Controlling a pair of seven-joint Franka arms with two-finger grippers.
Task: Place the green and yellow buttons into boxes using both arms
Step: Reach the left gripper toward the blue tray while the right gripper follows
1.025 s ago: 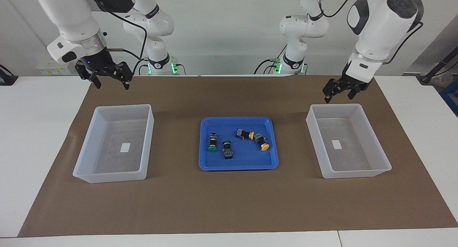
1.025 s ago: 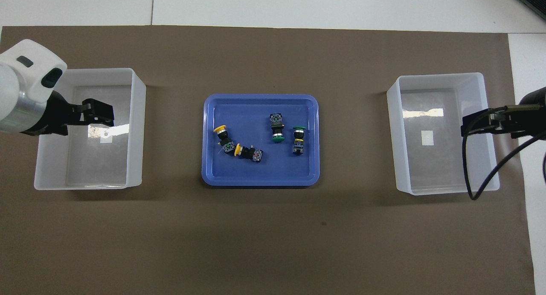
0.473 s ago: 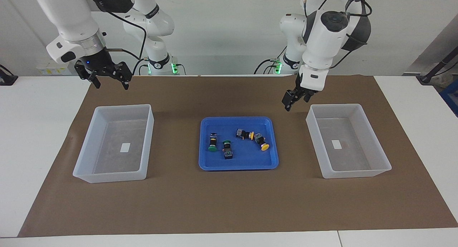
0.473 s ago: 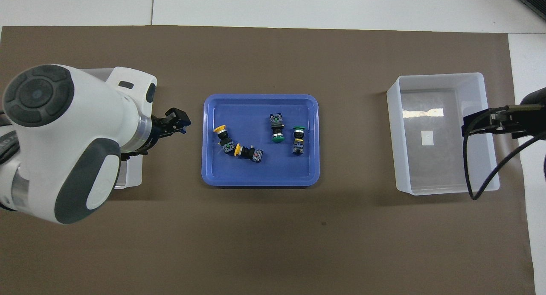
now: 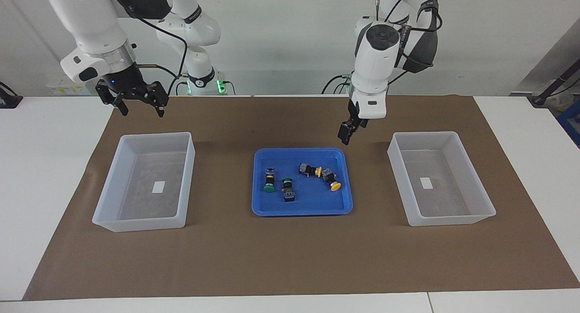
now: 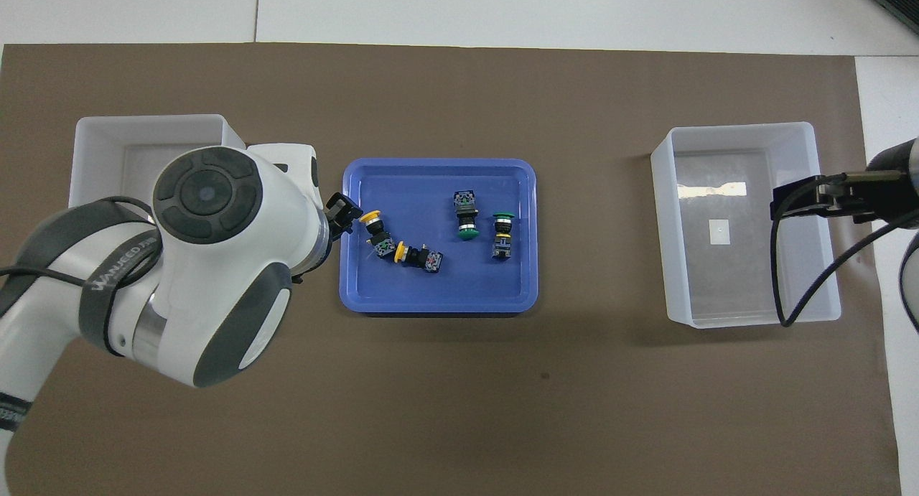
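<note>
Tray (image 5: 302, 209) is sitting mid-table on the mat (image 5: 290, 258), between the two boxes: one box (image 5: 144, 180) toward the right arm's end, the other box (image 5: 438, 177) toward the left arm's end. All four buttons are lying in the tray: one pair (image 5: 277, 185) toward the right arm's end, the other pair (image 5: 321, 175) touching, toward the left arm's end.
</note>
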